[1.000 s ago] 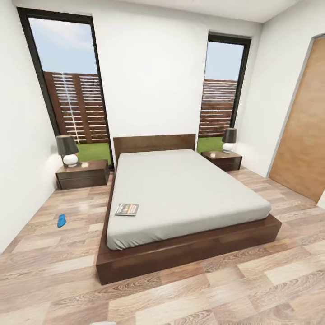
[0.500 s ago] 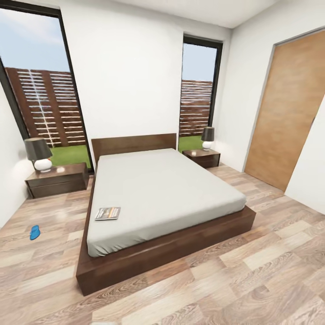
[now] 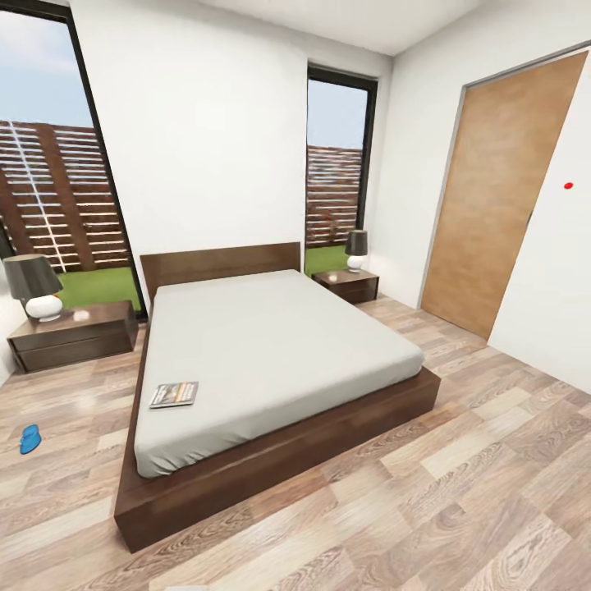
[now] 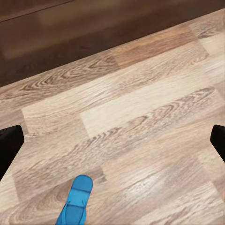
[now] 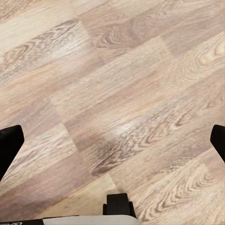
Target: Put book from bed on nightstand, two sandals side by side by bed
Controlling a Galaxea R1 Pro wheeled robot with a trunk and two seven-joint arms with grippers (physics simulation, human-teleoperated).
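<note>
The bed (image 3: pixel 279 345), a dark-brown frame with a grey mattress, fills the middle of the bedroom. The book (image 3: pixel 174 395) lies flat on the mattress near its front left corner. A blue sandal (image 3: pixel 30 439) rests on the floor left of the bed. One nightstand (image 3: pixel 74 336) stands left of the headboard, the other nightstand (image 3: pixel 349 285) right of it. In the left wrist view a blue sandal (image 4: pixel 75 206) lies on the planks under my open left gripper (image 4: pixel 112 145). My right gripper (image 5: pixel 112 145) hangs open over bare floor.
Each nightstand carries a lamp (image 3: pixel 33 285), the right one a smaller-looking lamp (image 3: pixel 356 249). A wooden door (image 3: pixel 492 197) is set in the right wall. Wood-plank floor (image 3: pixel 460 460) spreads wide to the right of the bed and in front of it.
The head view has swung to the right, so bed, nightstands and sandal sit further left in the picture and more of the door shows. None of the things has moved.
</note>
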